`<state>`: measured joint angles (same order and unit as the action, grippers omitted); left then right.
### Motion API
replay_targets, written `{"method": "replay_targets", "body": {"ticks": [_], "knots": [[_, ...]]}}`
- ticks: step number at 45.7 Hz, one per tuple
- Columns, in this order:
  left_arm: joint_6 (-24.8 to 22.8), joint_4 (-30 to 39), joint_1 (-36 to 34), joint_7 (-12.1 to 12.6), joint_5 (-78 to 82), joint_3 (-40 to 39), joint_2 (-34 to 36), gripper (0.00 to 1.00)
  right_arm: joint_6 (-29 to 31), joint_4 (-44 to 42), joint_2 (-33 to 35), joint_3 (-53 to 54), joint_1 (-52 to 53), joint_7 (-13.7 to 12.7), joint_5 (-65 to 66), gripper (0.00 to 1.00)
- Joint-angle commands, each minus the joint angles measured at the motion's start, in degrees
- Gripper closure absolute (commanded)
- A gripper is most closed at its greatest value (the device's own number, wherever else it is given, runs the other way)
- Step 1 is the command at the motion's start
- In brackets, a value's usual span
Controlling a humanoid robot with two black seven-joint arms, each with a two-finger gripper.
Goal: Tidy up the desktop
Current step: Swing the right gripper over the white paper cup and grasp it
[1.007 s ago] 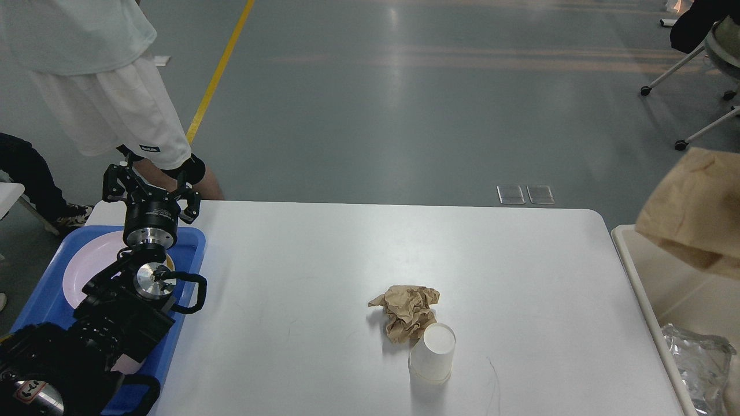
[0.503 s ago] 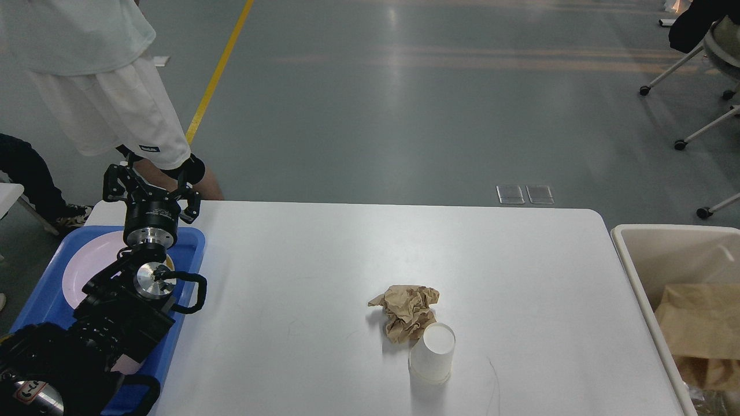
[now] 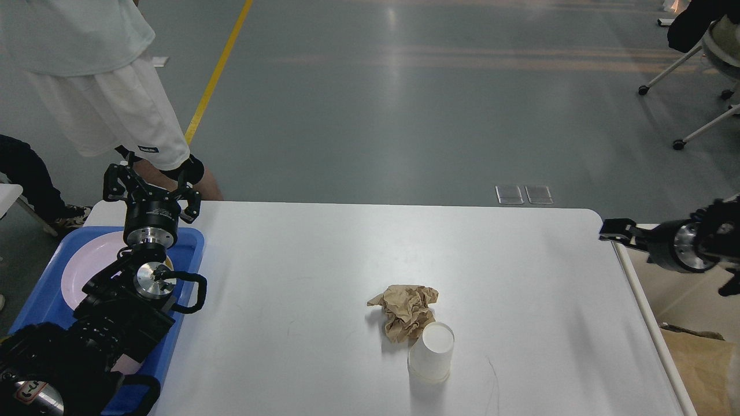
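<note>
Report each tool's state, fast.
Left tool: open, holding nothing, above the blue tray.
Right tool: open or closed cannot be told, holding nothing; seen side-on at the desktop edge.

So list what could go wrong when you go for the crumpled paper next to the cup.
1. The upside-down white cup touches the crumpled brown paper; pulling the paper may tip or roll the cup across the desktop.
2. The right gripper sits at the table's far right corner over the cream bin, so the reach back is long and could clip that edge.
3. A person stands close behind the open left gripper.
</note>
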<state>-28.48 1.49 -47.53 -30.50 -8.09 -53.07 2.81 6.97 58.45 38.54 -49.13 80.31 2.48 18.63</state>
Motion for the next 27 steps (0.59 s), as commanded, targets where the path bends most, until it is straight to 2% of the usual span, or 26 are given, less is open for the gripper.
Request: {"method": "replay_targets", "body": {"ticks": [1, 7, 15, 19, 27], "knots": [[0.0, 0.0, 0.1, 0.0, 0.0, 0.1, 0.0, 0.04, 3.8, 7.8, -7.2, -6.1, 8.3, -0.1, -0.3, 0.0], [0.0, 0.0, 0.0, 0.0, 0.0, 0.0, 0.0, 0.04, 9.9, 12.4, -15.6, -10.3, 15.3, -0.1, -0.7, 0.0], [0.0, 0.0, 0.1, 0.0, 0.0, 0.0, 0.0, 0.04, 30.2, 12.7, -23.4, -11.0, 23.5, 0.0, -1.0, 0.0], [0.0, 0.0, 0.1, 0.0, 0.0, 0.0, 0.0, 0.04, 37.5, 12.8, -26.8, -10.2, 26.6, 0.0, -1.1, 0.0], [0.0, 0.0, 0.1, 0.0, 0.0, 0.1, 0.0, 0.04, 38.8, 12.8, -30.4, -7.4, 25.3, 0.0, -3.8, 0.0]]}}
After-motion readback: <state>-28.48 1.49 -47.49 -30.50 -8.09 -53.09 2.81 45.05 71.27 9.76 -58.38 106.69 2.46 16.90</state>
